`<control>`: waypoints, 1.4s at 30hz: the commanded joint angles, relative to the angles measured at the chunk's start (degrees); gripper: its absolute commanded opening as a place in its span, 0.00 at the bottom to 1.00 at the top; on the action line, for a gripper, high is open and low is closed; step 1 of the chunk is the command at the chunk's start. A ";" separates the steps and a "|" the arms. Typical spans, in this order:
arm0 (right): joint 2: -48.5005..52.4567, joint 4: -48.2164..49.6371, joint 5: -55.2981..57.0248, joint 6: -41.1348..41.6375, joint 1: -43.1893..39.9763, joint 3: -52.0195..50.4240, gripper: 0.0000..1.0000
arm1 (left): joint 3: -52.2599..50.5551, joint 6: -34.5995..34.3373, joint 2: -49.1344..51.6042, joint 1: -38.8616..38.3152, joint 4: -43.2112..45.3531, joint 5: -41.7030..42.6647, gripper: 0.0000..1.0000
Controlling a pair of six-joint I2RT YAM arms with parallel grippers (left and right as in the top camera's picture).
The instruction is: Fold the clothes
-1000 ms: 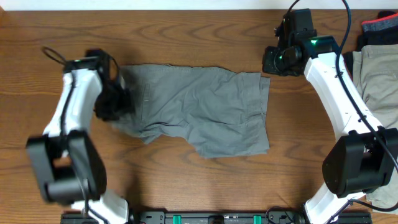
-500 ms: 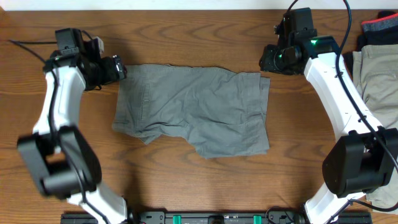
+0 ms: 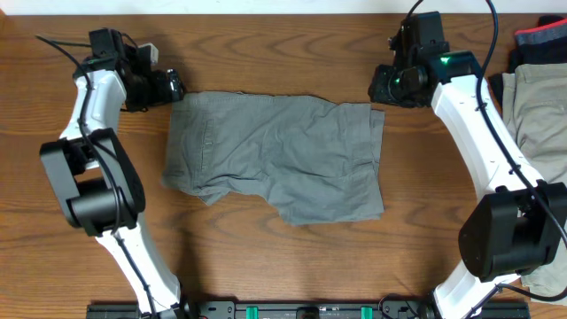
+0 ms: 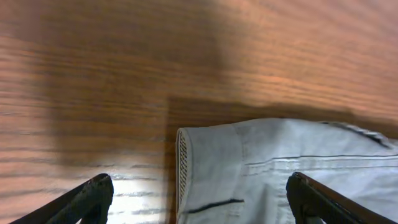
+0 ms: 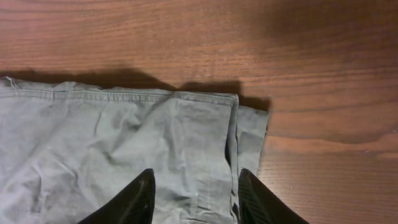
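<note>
Shorts (image 3: 279, 155), mid-grey, are lying spread across the middle of the wooden table (image 3: 266, 266), creased through the centre, with one leg reaching nearer on the right.

Left gripper (image 4: 199, 180) is hovering at the far-left corner. Its jaws are standing wide apart and are holding nothing, and the waistband corner is lying on the wood between them.

Right gripper (image 5: 196, 174) is sitting over the far-right corner. Its jaws are parted well above a doubled edge and are not clamping. The tips are not touching the cloth.

Risks, as judged:
- The right jaws are hovering high above two offset layers, so a shallow close is likely to be catching only the upper one, leaving the lower behind.
- The left corner is lying near the jaws' reach, so a close without further advance could be pinching only the edge, which may be slipping out on lifting.
- Uneven lift between the two arms would be skewing the fold.
- The creases are running the risk of being folded in.
- Khaki trousers (image 3: 536, 115) are lying at the right edge close to the right arm, and a wide swing could be snagging them.
</note>
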 commanded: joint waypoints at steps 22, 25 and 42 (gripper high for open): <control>0.04 -0.50 0.87 0.22 0.61 0.00 0.38 | 0.59 1.90 3.72 -2.97 1.11 4.63 0.24; 0.04 -0.46 2.99 0.24 0.61 0.00 0.36 | 0.59 1.55 3.56 -2.03 -0.22 4.68 0.19; 13.11 4.61 -1.05 -1.81 0.07 -0.09 0.24 | 0.59 0.63 -7.61 0.11 -3.89 8.92 0.13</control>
